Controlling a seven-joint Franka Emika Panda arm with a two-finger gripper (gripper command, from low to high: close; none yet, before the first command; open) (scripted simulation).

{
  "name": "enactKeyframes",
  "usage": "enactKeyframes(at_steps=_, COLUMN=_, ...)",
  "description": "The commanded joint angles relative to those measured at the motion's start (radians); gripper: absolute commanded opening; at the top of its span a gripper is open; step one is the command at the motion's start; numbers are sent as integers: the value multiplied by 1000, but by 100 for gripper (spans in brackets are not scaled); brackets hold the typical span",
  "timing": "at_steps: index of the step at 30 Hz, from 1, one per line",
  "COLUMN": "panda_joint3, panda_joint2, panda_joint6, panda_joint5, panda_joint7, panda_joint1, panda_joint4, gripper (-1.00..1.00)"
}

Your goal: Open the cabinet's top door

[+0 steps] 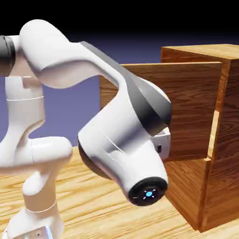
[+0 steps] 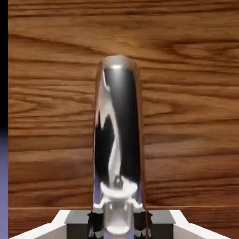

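The cabinet (image 1: 219,140) is standing at three o'clock on the bench (image 1: 93,205), and its top door (image 1: 186,107) is already swinging out wide toward nine o'clock. The hand (image 2: 119,221) is clamping tight on the door's silver handle (image 2: 119,130). Little looks left beyond finishing the swing.

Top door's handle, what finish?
Mirror-like silver metal: the curved silver bar handle reflects dark and white streaks against reddish-brown wood grain. Clearest in the hand view.
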Motion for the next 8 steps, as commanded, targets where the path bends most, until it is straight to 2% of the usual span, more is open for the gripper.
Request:
enactKeyframes(at_steps=1, panda_joint3=5, panda_joint2=-33, panda_joint6=-9, panda_joint5=-18, panda_joint7=-1, panda_joint1=3, panda_joint4=36, gripper=-100)
enactKeyframes(at_steps=6, panda_joint3=28, panda_joint2=-186, panda_joint6=-58, panda_joint5=-100, panda_joint7=3, panda_joint1=27, panda_joint4=211, gripper=-100)
enactKeyframes(at_steps=7, panda_joint3=28, panda_joint2=-186, panda_joint6=-58, panda_joint5=-100, panda_joint7=3, panda_joint1=27, panda_joint4=211, gripper=100)
enactKeyframes(at_steps=8, panda_joint3=28, panda_joint2=-186, panda_joint6=-58, panda_joint5=-100, panda_joint7=3, panda_joint1=27, panda_joint4=211, gripper=100)
